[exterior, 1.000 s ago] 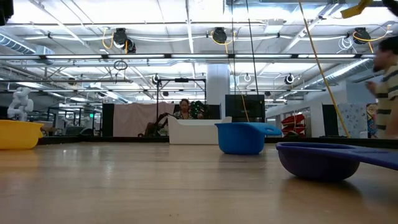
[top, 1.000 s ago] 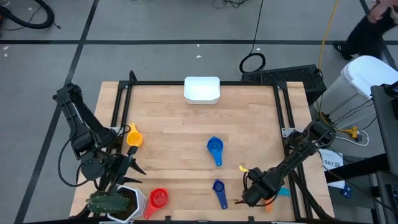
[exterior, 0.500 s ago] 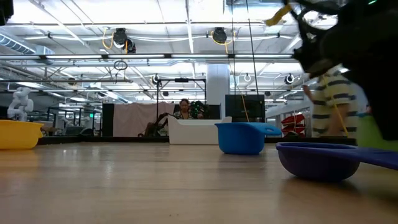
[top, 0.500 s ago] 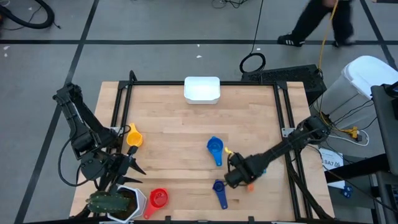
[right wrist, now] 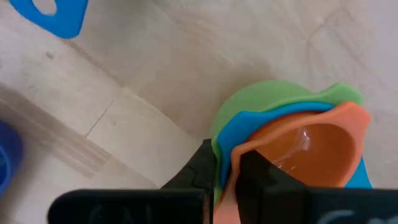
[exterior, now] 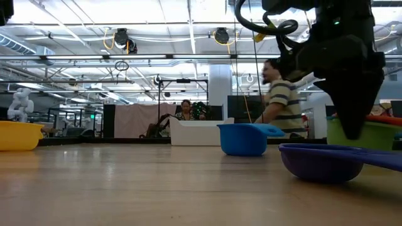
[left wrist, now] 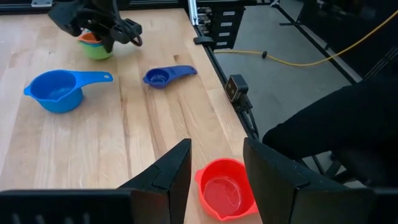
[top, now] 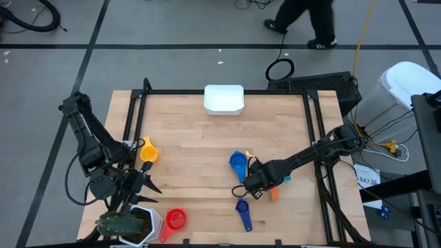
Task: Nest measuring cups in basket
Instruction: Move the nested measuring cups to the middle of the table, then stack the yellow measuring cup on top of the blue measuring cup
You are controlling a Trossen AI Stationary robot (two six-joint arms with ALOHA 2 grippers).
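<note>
My right gripper (top: 253,184) is shut on a nested stack of cups (right wrist: 283,134): green outside, blue in the middle, orange inside. It hangs just right of the blue cup (top: 238,164) and far of the dark blue cup (top: 242,210). A yellow cup (top: 148,150) sits at the left and a red cup (top: 176,220) near the front edge. The white basket (top: 224,98) stands at the middle of the far edge. My left gripper (left wrist: 214,180) waits open at the front left corner, above and short of the red cup (left wrist: 225,193). My right gripper pinches the stack's wall at the rim (right wrist: 227,158), one finger (right wrist: 205,163) outside the green cup and the other (right wrist: 255,167) inside the orange cup. The fingers point down from above. The stack stays upright, mouth up, low over the table; whether it clears the wood I cannot tell.
A white pot with a green plant (top: 131,224) stands at the front left corner beside my left arm. Black frame rails (top: 313,131) run along the table's left, right and far sides. A person (top: 306,21) walks on the floor beyond the far edge.
My right gripper has carried the nested stack from the front right corner toward the table's left and a little farther in, up beside the blue cup, its wrist rolling on the way. A person has walked leftward past the far edge.
</note>
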